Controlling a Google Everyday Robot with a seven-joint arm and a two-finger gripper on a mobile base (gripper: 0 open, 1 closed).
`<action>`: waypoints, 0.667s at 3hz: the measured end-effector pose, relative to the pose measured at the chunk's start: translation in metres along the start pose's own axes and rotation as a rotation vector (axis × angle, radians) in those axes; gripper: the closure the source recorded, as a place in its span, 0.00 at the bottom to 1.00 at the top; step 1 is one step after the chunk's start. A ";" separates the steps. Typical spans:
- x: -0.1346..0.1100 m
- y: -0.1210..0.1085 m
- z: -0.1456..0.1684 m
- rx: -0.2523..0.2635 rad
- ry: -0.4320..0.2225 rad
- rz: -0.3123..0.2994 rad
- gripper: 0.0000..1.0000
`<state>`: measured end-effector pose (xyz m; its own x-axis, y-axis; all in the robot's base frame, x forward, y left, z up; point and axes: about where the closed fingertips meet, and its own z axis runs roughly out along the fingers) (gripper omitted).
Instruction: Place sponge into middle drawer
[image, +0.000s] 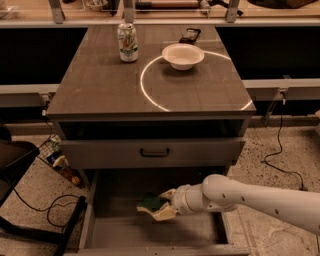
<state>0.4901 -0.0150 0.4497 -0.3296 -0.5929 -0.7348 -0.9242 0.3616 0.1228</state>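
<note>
White arm (260, 197) enters from the lower right edge. The forearm runs nearly level, sloping slightly up toward the left, across the right side of the open middle drawer (150, 231). Wrist is roughly straight, in line with the forearm, and sits over the drawer's right half.

Claw (155, 206) points left, low inside the drawer opening, about mid-width and nearer the back than the front lip. Its pale fingers (161, 214) are clamped on the sponge (149, 201), one at the near edge and one at the far right corner. Sponge is held roughly flat with the dark green face up. It's within the drawer's footprint, above the grey floor; can't tell if it touches the floor.

Middle drawer is pulled well out, low side walls visible left and right.

Top drawer (100, 152), above it, is out only a little, with its dark handle (154, 152) centred on the front. The claw sits below and in front of that handle.

Worktop (100, 85) carries:
- a can (128, 42), upright at back left
- a white bowl (183, 55), back centre-right, on a bright ring of light
- a dark flat object (190, 35) just behind the bowl, can't identify

Can and bowl are well apart, and both are well clear of the arm.

Black cables (37, 212) lie on the speckled ground left of the cabinet.
</note>
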 end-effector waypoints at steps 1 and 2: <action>0.010 -0.007 0.033 -0.024 -0.035 -0.003 1.00; 0.023 -0.008 0.056 -0.036 -0.062 -0.005 1.00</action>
<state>0.5003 0.0090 0.3942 -0.3134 -0.5482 -0.7754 -0.9325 0.3319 0.1423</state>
